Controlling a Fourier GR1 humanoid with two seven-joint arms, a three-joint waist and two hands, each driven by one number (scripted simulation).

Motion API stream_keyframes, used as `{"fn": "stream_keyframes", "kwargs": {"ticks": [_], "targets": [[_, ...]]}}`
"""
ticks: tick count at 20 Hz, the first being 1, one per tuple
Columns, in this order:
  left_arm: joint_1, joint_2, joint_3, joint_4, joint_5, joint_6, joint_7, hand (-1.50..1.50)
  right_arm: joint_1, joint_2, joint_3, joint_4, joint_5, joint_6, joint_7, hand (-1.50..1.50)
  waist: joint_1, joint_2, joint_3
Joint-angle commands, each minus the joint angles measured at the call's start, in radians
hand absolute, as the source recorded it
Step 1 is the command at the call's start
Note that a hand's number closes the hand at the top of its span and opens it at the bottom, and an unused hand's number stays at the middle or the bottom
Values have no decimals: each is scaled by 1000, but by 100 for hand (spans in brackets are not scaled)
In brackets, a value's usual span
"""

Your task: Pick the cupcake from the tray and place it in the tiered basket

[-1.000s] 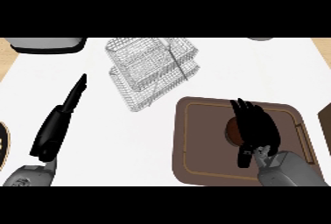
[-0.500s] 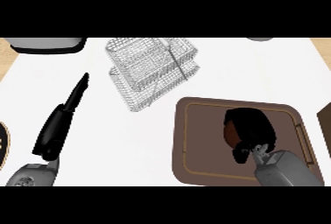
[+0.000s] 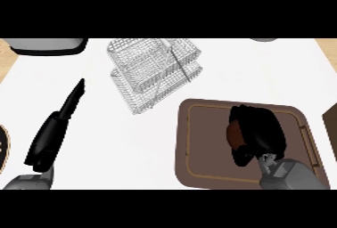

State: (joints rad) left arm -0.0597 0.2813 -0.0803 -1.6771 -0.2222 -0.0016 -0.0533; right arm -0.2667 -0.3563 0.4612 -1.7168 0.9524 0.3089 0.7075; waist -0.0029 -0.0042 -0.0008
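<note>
Head view: right hand (image 3: 262,132) around cupcake (image 3: 234,133)

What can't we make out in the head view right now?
- Cupcake: mostly hidden under the right hand; only a brown sliver shows.
- Whether it is lifted off the tray: cannot tell.
- Objects at the top-left, top-right, right and left edges: cut off, unidentifiable.
- Tiered basket: top rim cut by the edge.

Bare white table (image 3: 151,147) lies between the brown tray (image 3: 204,133) and the wire tiered basket (image 3: 154,71), an open lane from tray to basket; left hand (image 3: 56,129) rests well apart at left, dark object (image 3: 46,44) at the top-left corner.
</note>
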Motion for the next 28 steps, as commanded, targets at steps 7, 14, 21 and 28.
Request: {"fn": "stream_keyframes", "kwargs": {"ticks": [7,14,21,28], "targets": [[36,12,33,-30,6,8,33,0,286,122,-103,-253,268,-107,572,150,-69,-20,-2],[2,1,26,23,5,-2,6,0,245,346,-5,-633,436,-62,650,150,-45,-11,-4],[10,1,9,-13,1,-24,-8,0,17,355,176,-712,605,199,712,150,5,-2,-4],[-31,-12,16,26,-9,-14,-1,0,-263,356,79,-540,522,147,730,150,23,4,-4]]}}
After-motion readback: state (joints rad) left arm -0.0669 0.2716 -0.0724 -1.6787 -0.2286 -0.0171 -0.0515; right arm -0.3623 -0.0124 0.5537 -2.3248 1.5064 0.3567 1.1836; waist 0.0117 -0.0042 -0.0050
